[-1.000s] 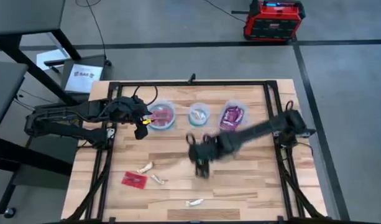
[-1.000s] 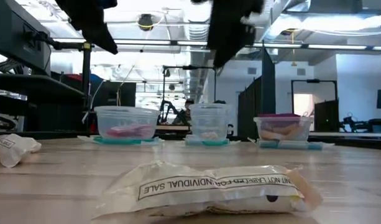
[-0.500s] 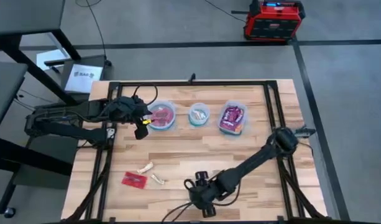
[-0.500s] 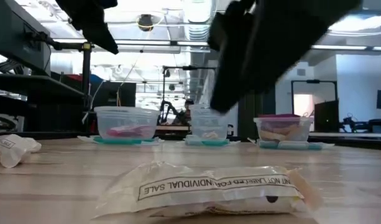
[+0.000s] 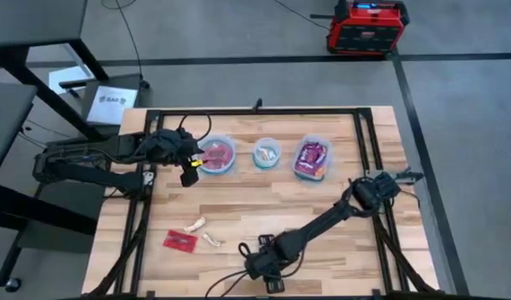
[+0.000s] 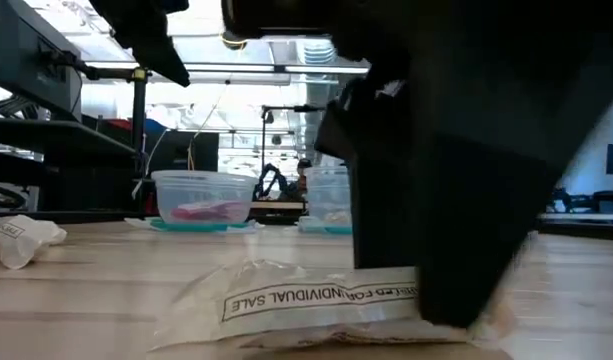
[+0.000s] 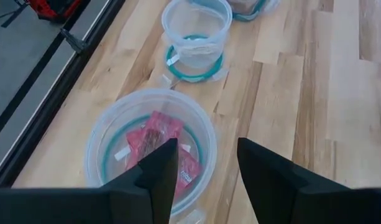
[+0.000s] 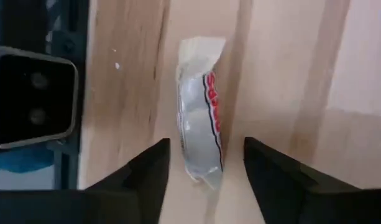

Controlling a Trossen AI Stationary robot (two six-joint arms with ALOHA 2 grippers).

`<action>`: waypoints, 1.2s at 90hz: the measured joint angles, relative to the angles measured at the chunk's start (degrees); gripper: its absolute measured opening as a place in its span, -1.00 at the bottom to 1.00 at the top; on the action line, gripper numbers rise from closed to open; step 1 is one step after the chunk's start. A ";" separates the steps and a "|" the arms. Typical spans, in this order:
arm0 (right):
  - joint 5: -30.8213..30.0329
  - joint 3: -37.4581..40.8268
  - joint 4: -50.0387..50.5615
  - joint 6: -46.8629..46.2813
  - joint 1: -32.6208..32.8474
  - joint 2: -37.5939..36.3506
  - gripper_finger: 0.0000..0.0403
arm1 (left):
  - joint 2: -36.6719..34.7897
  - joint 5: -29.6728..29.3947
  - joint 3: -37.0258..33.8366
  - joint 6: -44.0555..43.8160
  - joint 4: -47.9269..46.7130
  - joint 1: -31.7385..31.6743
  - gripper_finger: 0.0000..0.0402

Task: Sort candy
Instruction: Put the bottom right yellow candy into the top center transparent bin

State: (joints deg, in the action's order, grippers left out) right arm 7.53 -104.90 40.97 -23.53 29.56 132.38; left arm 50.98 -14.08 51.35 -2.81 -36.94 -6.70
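Your right arm stretches low across the table [image 5: 322,196], its right pincer [image 8: 206,163] spread open, one finger on each side of the white candy stick [image 8: 199,130] lying flat. Your left pincer [image 7: 206,163], also open, hovers above the round container [image 7: 109,134] holding red candy packets [image 7: 154,140].

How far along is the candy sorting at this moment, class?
Done: red packets lie in the clear round container, and the other containers hold sweets. In hand: the right pincer, open, straddles a white wrapped stick at the table's front edge. Left: a red flat packet and two cream sticks.
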 joint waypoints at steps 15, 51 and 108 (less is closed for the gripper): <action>1.94 0.04 0.49 0.30 -0.63 -0.30 -0.91 | 0.00 0.01 0.00 0.00 -0.05 0.00 -0.25; -16.57 0.04 19.57 8.29 -12.55 -19.82 -1.00 | 0.00 0.01 -0.02 0.00 -0.04 0.00 -0.25; -21.02 11.99 9.92 12.11 -44.61 -27.05 -0.99 | -0.04 0.04 -0.07 0.50 -6.17 0.00 -0.25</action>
State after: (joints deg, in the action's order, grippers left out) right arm -13.49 -92.91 50.89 -11.42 -15.05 105.32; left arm 50.94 -14.04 51.29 -2.31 -43.11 -6.70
